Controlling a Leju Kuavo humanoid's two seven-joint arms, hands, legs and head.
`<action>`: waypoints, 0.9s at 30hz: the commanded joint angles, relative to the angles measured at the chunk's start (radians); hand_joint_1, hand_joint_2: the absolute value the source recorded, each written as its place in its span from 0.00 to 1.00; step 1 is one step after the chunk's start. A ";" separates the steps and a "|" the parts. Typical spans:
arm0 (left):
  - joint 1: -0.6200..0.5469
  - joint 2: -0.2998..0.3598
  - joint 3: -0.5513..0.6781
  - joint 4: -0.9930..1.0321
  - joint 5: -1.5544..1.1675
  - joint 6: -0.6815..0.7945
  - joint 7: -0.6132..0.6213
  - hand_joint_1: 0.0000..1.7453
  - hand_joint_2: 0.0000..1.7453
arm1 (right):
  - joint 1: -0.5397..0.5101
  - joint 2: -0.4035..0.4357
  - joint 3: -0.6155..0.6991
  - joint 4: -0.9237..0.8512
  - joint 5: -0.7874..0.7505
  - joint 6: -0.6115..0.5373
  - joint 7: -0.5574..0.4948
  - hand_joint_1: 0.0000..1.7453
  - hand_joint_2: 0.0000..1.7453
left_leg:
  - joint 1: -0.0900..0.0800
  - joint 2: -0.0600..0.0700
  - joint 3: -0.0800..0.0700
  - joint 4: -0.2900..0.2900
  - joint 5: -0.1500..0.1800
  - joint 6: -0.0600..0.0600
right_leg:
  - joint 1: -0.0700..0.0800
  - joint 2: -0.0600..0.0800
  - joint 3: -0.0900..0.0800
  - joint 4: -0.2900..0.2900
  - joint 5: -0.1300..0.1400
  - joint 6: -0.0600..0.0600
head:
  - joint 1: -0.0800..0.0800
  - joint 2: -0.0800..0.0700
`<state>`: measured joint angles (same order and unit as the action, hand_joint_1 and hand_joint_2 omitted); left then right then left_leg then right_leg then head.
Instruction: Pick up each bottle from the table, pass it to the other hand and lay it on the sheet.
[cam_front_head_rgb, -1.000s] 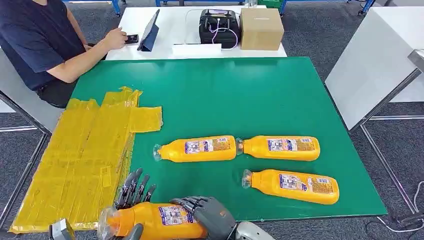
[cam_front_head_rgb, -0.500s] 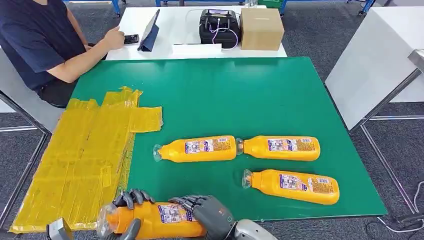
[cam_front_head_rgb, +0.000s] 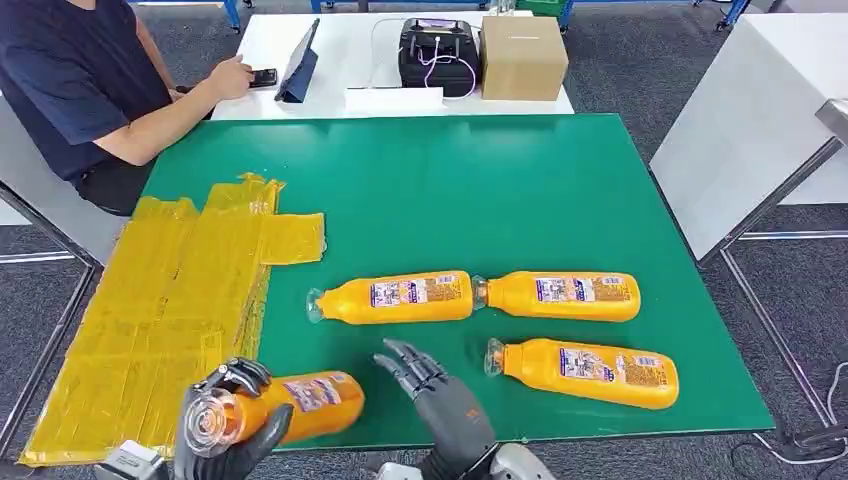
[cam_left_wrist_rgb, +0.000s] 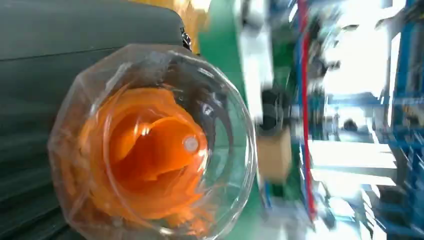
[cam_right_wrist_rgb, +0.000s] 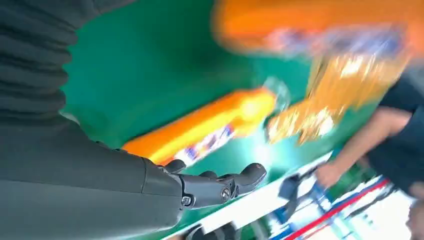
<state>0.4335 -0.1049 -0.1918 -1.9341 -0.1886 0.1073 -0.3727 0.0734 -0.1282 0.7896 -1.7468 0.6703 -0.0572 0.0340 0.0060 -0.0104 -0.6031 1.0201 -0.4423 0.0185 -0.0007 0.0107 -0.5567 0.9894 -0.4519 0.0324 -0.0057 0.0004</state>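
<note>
My left hand (cam_front_head_rgb: 228, 440) grips an orange bottle (cam_front_head_rgb: 290, 405) near its clear cap, at the table's front edge beside the yellow sheet (cam_front_head_rgb: 170, 310). The left wrist view looks straight at that bottle's clear cap (cam_left_wrist_rgb: 150, 140). My right hand (cam_front_head_rgb: 440, 395) is open just right of the bottle, fingers spread and off it; its fingers (cam_right_wrist_rgb: 220, 185) show against the green mat. Three more orange bottles lie on the mat: one in the middle (cam_front_head_rgb: 395, 297), one to its right (cam_front_head_rgb: 565, 296), one nearer the front right (cam_front_head_rgb: 585, 372).
A person (cam_front_head_rgb: 90, 85) sits at the far left by a white table (cam_front_head_rgb: 330, 60) holding a tablet, a black case and a cardboard box (cam_front_head_rgb: 522, 57). Another white table (cam_front_head_rgb: 760, 110) stands to the right of the green mat (cam_front_head_rgb: 450, 190).
My right hand has let go of the bottle and opened, moving right. My left hand now holds the bottle alone and has swung its cap end toward me.
</note>
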 joint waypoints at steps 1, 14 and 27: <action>-0.021 -0.059 0.208 -0.072 -0.356 0.191 -0.041 1.00 1.00 | 0.043 -0.059 -0.121 -0.110 0.017 -0.018 0.026 0.00 0.00 | 0.000 0.000 0.000 0.000 0.000 0.000 | 0.000 -0.001 0.001 0.000 0.000 0.000 | 0.000 0.000; -0.140 0.077 0.122 0.208 -1.001 0.365 0.197 1.00 1.00 | -0.084 -0.086 -0.192 -0.001 -0.020 0.083 0.058 0.00 1.00 | -0.001 0.000 0.004 -0.003 0.002 0.000 | -0.001 -0.001 0.003 -0.002 0.001 0.000 | 0.000 0.000; -0.180 0.133 0.067 0.291 -1.057 0.357 0.265 1.00 1.00 | -0.151 -0.097 -0.193 0.058 -0.053 0.117 0.067 0.00 1.00 | -0.001 0.001 0.004 -0.002 0.002 0.001 | 0.000 -0.001 0.004 -0.003 0.001 0.000 | 0.000 0.000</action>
<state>0.3074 -0.0298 -0.0702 -1.7785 -1.2398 0.4620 -0.1206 -0.0036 -0.2045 0.6073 -1.7953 0.6268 0.0473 0.1011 0.0052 -0.0105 -0.6036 1.0203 -0.4405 0.0205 -0.0010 0.0106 -0.5566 0.9895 -0.4512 0.0330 -0.0057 0.0004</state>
